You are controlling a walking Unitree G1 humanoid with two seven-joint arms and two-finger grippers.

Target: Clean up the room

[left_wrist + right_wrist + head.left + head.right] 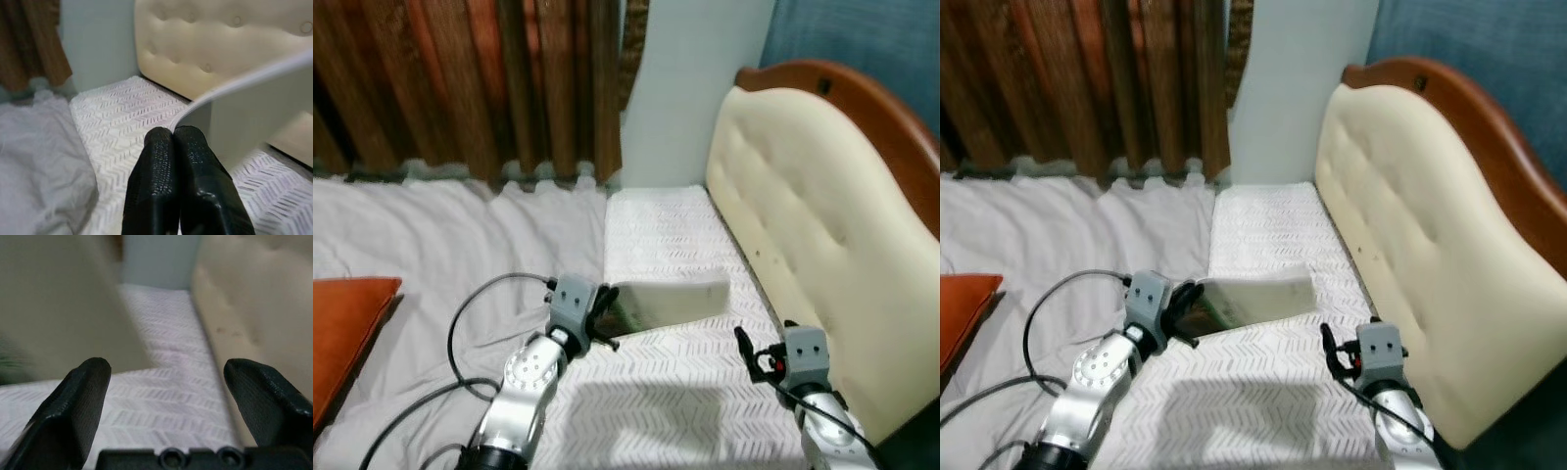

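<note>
A pale flat object (671, 302), possibly a book, was held clamped at its edge by the left gripper (604, 315) above the bed (675, 235), presumably for removal; the right gripper (166, 401) was spread empty.

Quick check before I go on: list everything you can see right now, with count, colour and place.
Flat pale object: one, off-white, possibly a book or box, held in the air above the patterned cover, pinched at its edge by the left gripper.
Patterned cover: one, white with a chevron weave, along the headboard side of the bed.
Sheet: one, pale grey, rumpled, over the rest of the bed.
Cushion: one, orange, at the bed's left edge.
Headboard: one, cream tufted padding with a brown wooden rim, on the right.
Curtain: one, brown, behind the bed.
Wall: pale strip beside the curtain.
Cable: one, black, looping over the sheet.
Left gripper: shut on the object's edge.
Right gripper: open, high over the cover near the headboard.
</note>
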